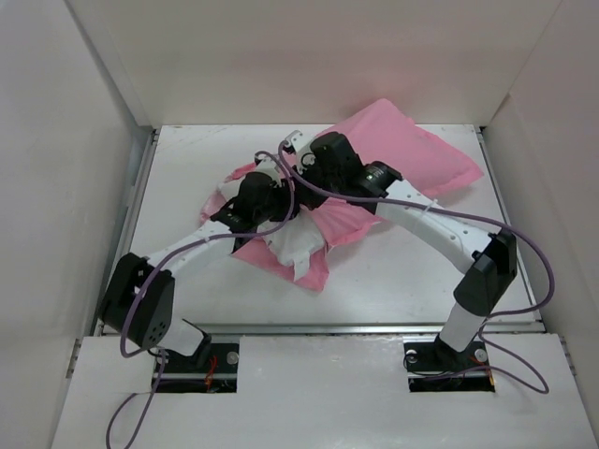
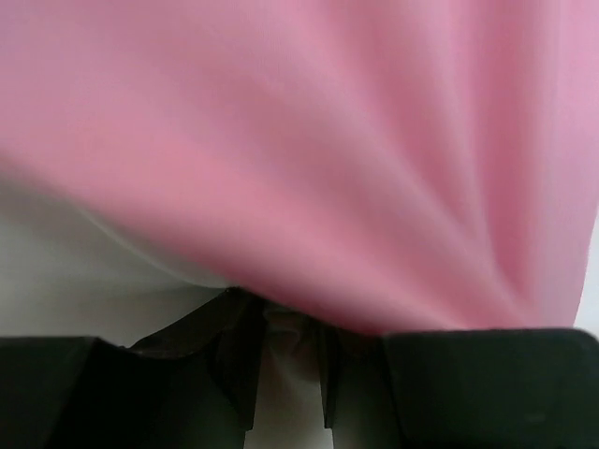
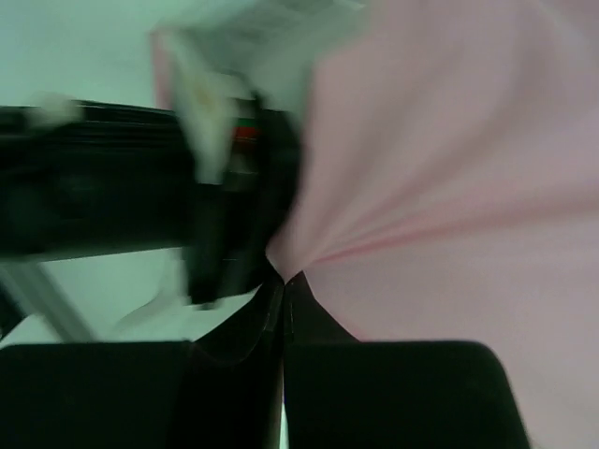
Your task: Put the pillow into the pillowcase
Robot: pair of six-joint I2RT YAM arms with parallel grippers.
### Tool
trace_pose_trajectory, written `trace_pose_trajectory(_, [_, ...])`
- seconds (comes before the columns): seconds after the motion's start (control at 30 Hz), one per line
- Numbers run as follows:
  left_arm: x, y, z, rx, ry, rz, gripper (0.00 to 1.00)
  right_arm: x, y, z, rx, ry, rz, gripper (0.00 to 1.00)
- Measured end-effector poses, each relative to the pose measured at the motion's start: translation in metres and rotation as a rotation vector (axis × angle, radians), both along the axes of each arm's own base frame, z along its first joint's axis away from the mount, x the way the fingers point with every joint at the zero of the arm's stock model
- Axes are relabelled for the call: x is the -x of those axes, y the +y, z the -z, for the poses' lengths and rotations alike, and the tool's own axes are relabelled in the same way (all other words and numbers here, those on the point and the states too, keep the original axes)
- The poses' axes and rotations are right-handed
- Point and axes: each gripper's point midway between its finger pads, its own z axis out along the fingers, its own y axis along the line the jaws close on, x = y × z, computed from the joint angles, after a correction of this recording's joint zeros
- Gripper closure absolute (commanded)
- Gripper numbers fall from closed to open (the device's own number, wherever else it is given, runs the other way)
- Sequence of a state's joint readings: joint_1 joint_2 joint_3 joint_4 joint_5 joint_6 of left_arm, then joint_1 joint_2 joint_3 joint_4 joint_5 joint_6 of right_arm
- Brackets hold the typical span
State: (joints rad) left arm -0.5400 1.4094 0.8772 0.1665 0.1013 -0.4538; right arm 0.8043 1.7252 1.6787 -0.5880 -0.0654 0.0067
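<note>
**Right tool point(image 3: 284, 279) pinching pink cloth; left tool point(image 2: 285, 360) unclear**

Top view: the pillowcase point(image 1: 412, 154) is lying rumpled across the desk point(image 1: 393, 281), with the pillow point(image 1: 295, 245) poking out white under both arms.

Left wrist: jaws are standing narrowly apart, with pale cloth between them. I cannot tell whether they are gripping.

Right wrist: jaws are clamping fully on gathered pink folds.

The satin is looking slippery and limp, and the pillow soft and bulky. Hems and corners are probably offering the surest hold.

The top camera hangs high behind the arm bases point(image 1: 445, 358) at 6 o'clock, looking down toward 12 over the whole counter point(image 1: 402, 281). The wrist cameras peer past the left tool point(image 2: 281, 320) and right tool point(image 3: 284, 282), almost against the pillowcase point(image 1: 412, 154), which all three views share.
</note>
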Motion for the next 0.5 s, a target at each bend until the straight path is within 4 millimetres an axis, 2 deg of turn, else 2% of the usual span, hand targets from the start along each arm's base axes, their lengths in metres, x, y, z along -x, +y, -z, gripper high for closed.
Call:
trace_pose_trajectory(0.13, [-0.012, -0.019, -0.002, 0.007, -0.016, -0.005, 0.8, 0.018, 0.013, -0.01, -0.079, 0.086, -0.147, 1.0])
trace_pose_trajectory(0.27, [-0.017, -0.017, -0.003, 0.013, -0.019, -0.055, 0.8, 0.017, 0.014, -0.012, -0.184, 0.183, -0.26, 0.98])
trace_pose_trajectory(0.3, [-0.019, -0.016, -0.004, 0.018, -0.025, -0.067, 0.62, 0.016, 0.014, -0.013, -0.218, 0.205, -0.285, 0.95])
trace_pose_trajectory(0.33, [-0.019, -0.016, -0.004, 0.02, -0.029, -0.077, 0.46, 0.013, 0.012, -0.013, -0.248, 0.215, -0.295, 0.81])
trace_pose_trajectory(0.4, [-0.019, -0.014, -0.004, 0.026, -0.032, -0.094, 0.35, 0.012, 0.008, -0.012, -0.285, 0.257, -0.299, 0.69])
trace_pose_trajectory(0.43, [-0.018, -0.011, -0.003, 0.023, -0.033, -0.11, 0.25, 0.014, 0.007, -0.013, -0.297, 0.274, -0.298, 0.62])
trace_pose_trajectory(0.47, [-0.016, -0.007, 0.0, 0.017, -0.03, -0.125, 0.22, 0.016, 0.005, -0.013, -0.304, 0.283, -0.294, 0.49])
trace_pose_trajectory(0.5, [-0.013, -0.002, 0.001, 0.011, -0.031, -0.138, 0.19, 0.021, 0.003, -0.015, -0.314, 0.296, -0.295, 0.44])
